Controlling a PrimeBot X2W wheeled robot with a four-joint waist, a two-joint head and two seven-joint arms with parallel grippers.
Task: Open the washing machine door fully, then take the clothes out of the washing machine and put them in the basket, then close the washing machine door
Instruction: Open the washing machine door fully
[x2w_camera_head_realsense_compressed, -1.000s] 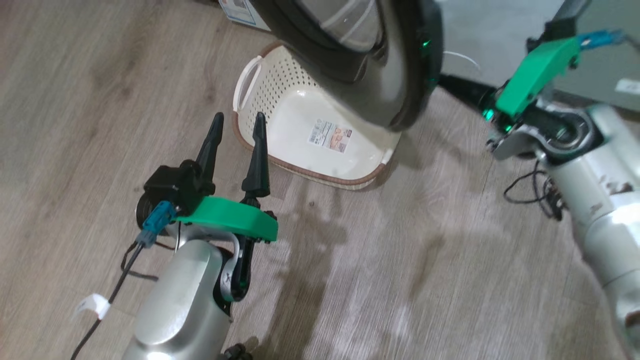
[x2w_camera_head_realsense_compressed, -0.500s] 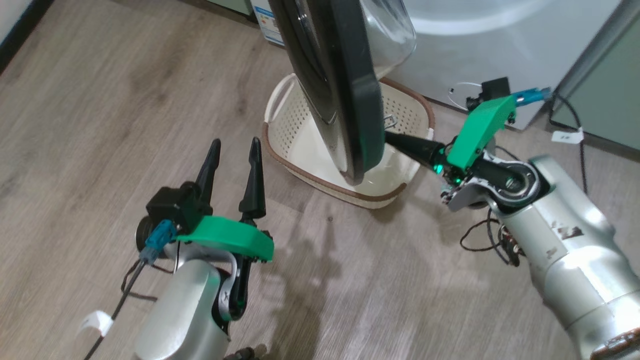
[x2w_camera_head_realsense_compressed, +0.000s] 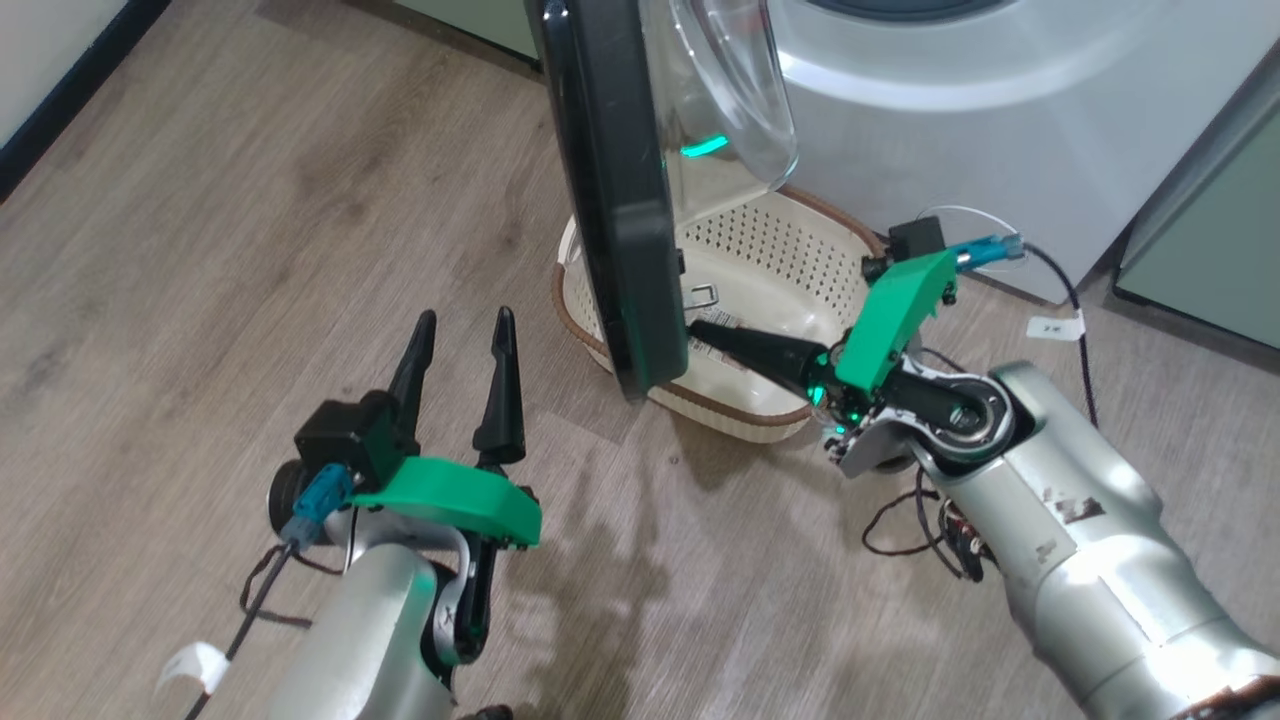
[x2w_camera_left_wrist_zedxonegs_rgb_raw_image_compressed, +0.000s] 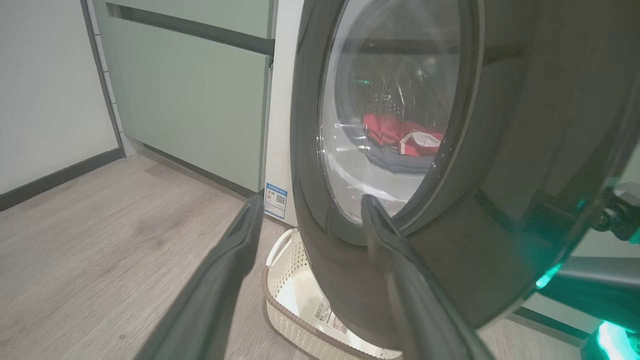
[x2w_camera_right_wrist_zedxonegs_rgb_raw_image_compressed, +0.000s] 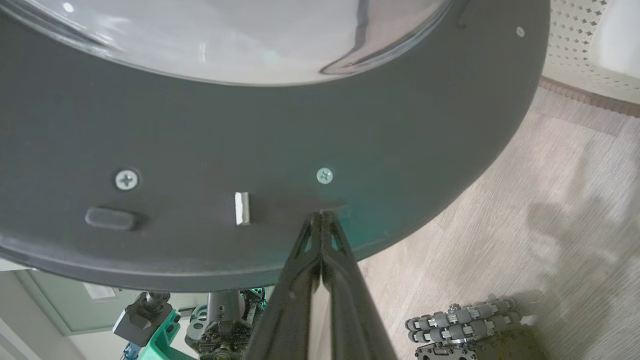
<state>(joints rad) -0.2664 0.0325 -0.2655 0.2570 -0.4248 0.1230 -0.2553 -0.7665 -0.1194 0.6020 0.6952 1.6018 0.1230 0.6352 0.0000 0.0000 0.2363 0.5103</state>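
The right gripper (x2w_camera_right_wrist_zedxonegs_rgb_raw_image_compressed: 322, 216) is seen with its two fingers pressed together and nothing pinched between them. The joined tips are set against the inner face of the washing machine door (x2w_camera_head_realsense_compressed: 608, 200), just beside the small metal latch tongue (x2w_camera_right_wrist_zedxonegs_rgb_raw_image_compressed: 242, 208). From this contact the door is judged to be under an outward push. The left gripper (x2w_camera_head_realsense_compressed: 463, 325) is held spread and empty, low over the floor (x2w_camera_head_realsense_compressed: 200, 250) on the door's outer side and apart from it.

The first step is judged to be under way but not finished. The door is swung out to stand edge-on in the head view, roughly square to the front of the washing machine (x2w_camera_head_realsense_compressed: 950, 120), so full opening is not taken as reached. The clothes (x2w_camera_left_wrist_zedxonegs_rgb_raw_image_compressed: 400, 137) are made out through the glass as a red heap with white trim, lying low in the drum (x2w_camera_left_wrist_zedxonegs_rgb_raw_image_compressed: 385, 102). The basket (x2w_camera_head_realsense_compressed: 790, 240) is found empty on the floor against the machine's front, with the door's lower edge hanging over it. Emptying the drum and closing the door are left to be done.

The door is marked by a wide glossy black rim, a clear bulging bowl (x2w_camera_head_realsense_compressed: 730, 90) projecting towards the machine, and three screws on its inner face
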